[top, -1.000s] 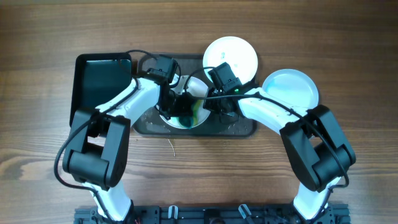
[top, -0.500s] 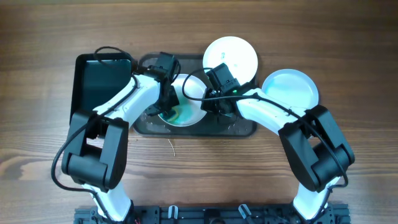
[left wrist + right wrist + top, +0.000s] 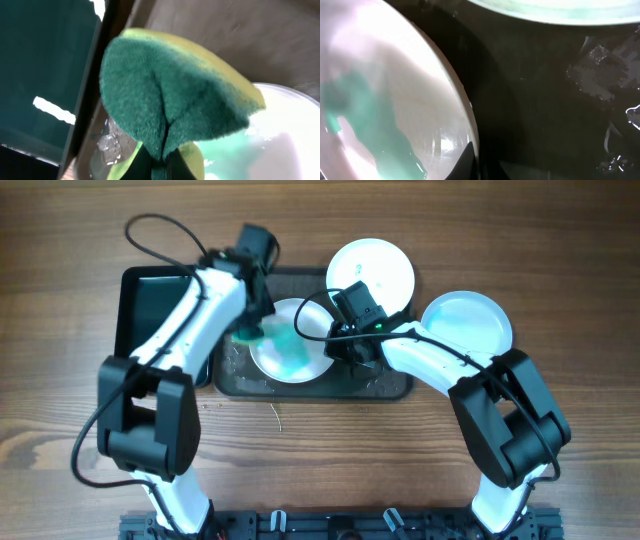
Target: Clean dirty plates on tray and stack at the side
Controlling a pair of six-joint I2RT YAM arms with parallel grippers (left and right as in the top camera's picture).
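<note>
A white plate [image 3: 295, 352] smeared with green soap lies on the dark tray [image 3: 385, 385]. My left gripper [image 3: 250, 328] is shut on a green and yellow sponge [image 3: 165, 100], held over the tray's left end, just off the plate's left rim [image 3: 285, 135]. Its fingertips [image 3: 162, 167] pinch the folded sponge. My right gripper [image 3: 345, 350] is shut on the plate's right rim, one finger on each side of the edge [image 3: 479, 160]. The soapy plate surface [image 3: 385, 100] fills the left of the right wrist view.
A black bin [image 3: 160, 310] stands left of the tray and shows dark green in the left wrist view [image 3: 45, 60]. A white plate [image 3: 372, 268] overlaps the tray's far right corner. A pale blue plate [image 3: 467, 325] lies right of the tray. Water drops lie on the tray [image 3: 600, 80].
My left gripper has carried the sponge from the middle of the plate up and left to the tray's left end, uncovering the green smear. The right gripper has stayed on the rim.
</note>
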